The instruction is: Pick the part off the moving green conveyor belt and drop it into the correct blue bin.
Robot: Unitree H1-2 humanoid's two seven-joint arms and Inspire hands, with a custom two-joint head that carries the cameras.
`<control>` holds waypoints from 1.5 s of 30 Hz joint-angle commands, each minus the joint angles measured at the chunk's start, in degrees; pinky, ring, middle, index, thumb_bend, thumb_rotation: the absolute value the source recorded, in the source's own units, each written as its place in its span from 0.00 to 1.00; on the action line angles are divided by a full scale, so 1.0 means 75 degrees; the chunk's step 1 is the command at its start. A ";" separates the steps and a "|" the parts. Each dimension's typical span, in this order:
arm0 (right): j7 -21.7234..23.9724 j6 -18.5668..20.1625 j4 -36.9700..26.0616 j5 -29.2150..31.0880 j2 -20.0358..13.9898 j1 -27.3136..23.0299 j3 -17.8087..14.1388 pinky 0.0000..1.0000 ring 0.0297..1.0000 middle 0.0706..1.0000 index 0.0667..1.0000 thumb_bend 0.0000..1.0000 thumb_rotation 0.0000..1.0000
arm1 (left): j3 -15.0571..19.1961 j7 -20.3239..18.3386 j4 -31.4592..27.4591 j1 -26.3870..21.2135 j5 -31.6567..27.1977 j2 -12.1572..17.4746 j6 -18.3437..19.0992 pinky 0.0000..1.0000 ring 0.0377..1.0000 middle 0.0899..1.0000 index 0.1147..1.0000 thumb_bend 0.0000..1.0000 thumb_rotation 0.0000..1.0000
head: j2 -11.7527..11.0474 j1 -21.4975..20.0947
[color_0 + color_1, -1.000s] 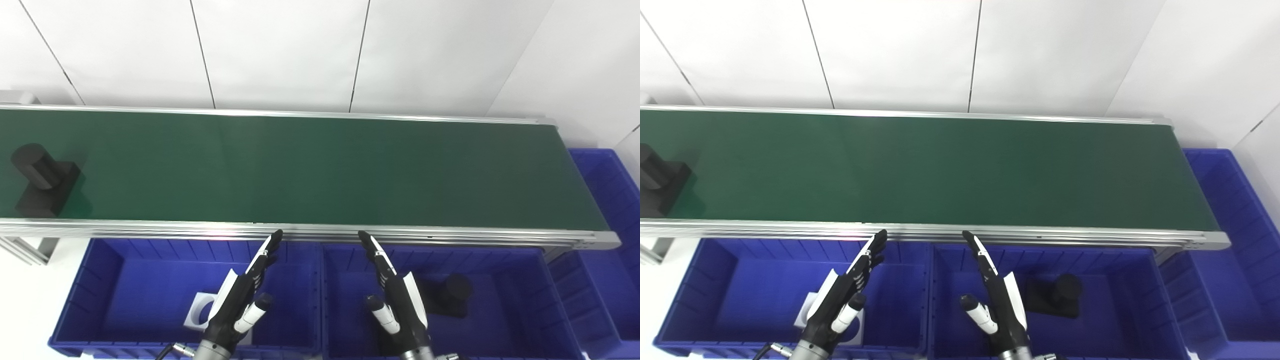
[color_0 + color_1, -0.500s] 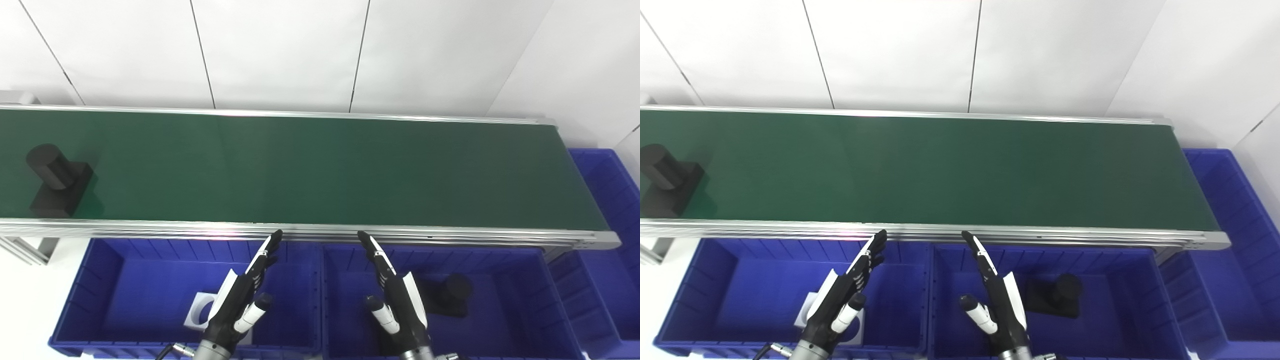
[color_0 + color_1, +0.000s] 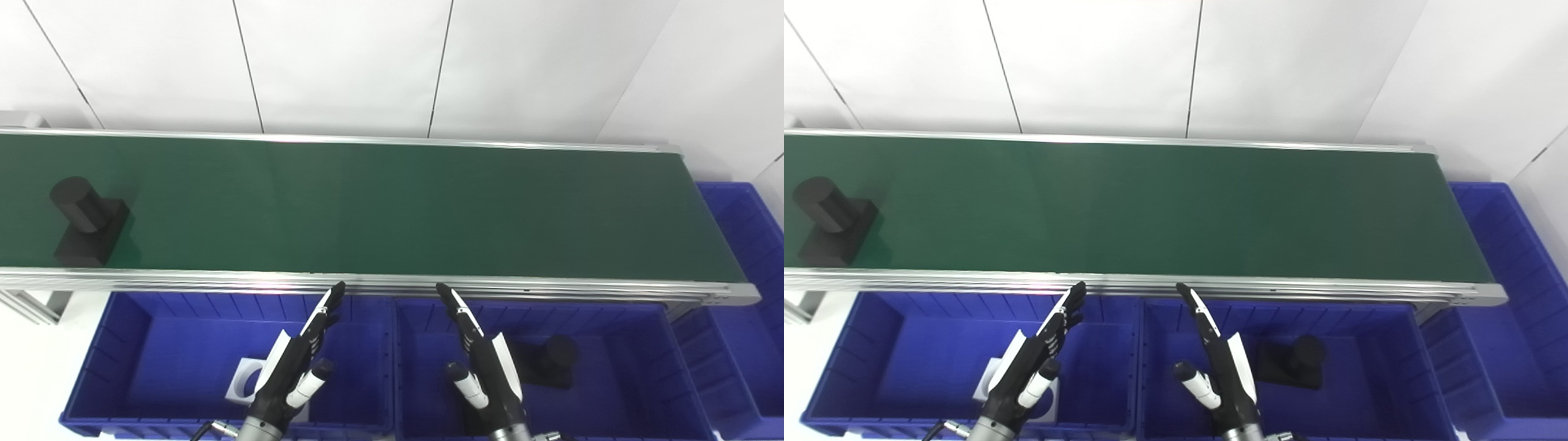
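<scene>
Black part [image 3: 86,222], cylinder on a square base, sits on green conveyor belt [image 3: 392,208] at far left end, nearer the front edge, untouched. Both hands hover below belt's front rail, over the blue bins, well apart from the part. Left hand [image 3: 293,367]: fingers straight and spread, thumb out, holding nothing; it's above left bin [image 3: 128,343], which has a white part w/ round hole [image 3: 245,380] in it, partly hidden behind the hand. Right hand [image 3: 484,367]: fingers also extended, empty, over middle bin [image 3: 631,367]. Middle bin holds another black part [image 3: 548,361], same shape, just right of the right hand. Third bin [image 3: 744,294] at belt's right end, contents not clear. White panel wall [image 3: 392,61] behind.
</scene>
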 commanded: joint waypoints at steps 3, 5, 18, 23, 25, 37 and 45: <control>0.0058 -0.0372 -0.0190 -0.0057 0.0091 -0.0050 -0.0045 0.95 0.96 0.95 0.94 0.87 1.00 | 0.0031 0.0039 -0.0137 -0.0098 -0.0050 0.0003 -0.0275 0.95 1.00 1.00 0.98 0.84 1.00 | 0.0001 0.0017; 0.0072 -0.0371 -0.0180 -0.0047 0.0093 -0.0057 -0.0053 0.96 0.97 0.95 0.94 0.87 1.00 | 0.0034 0.0054 -0.0135 -0.0098 -0.0026 0.0001 -0.0275 0.95 1.00 1.00 0.98 0.84 1.00 | -0.0001 0.0011; 0.0079 -0.0371 -0.0154 -0.0048 0.0103 -0.0063 -0.0077 0.96 0.96 0.95 0.93 0.88 1.00 | 0.0028 0.0017 -0.0131 -0.0105 -0.0070 -0.0007 -0.0275 0.96 1.00 1.00 0.98 0.83 1.00 | -0.0002 0.0001; 0.0087 -0.0371 -0.0135 -0.0051 0.0097 -0.0069 -0.0087 0.96 0.97 0.95 0.94 0.88 1.00 | 0.0034 0.0000 -0.0122 -0.0116 -0.0100 -0.0024 -0.0275 0.96 1.00 1.00 0.98 0.83 1.00 | -0.0015 0.0001; 0.0110 -0.0369 -0.0140 -0.0041 0.0102 -0.0063 -0.0097 0.96 0.97 0.95 0.93 0.88 1.00 | 0.0041 0.0000 -0.0120 -0.0112 -0.0101 -0.0024 -0.0275 0.97 1.00 1.00 0.98 0.83 1.00 | -0.0017 -0.0001; 0.0074 -0.0372 -0.0133 -0.0053 0.0101 -0.0047 -0.0096 0.95 0.96 0.95 0.93 0.88 1.00 | 0.0033 0.0029 -0.0058 -0.0102 -0.0115 -0.0018 -0.0275 0.97 1.00 1.00 0.97 0.84 1.00 | -0.0111 0.0100; -0.0037 -0.0378 0.0093 0.0091 -0.0062 -0.0100 -0.0012 0.96 0.96 0.95 0.94 0.85 1.00 | -0.0095 0.0173 0.0236 -0.0178 -0.0001 -0.0091 -0.0276 0.96 1.00 0.99 0.97 0.84 1.00 | -0.0564 0.1039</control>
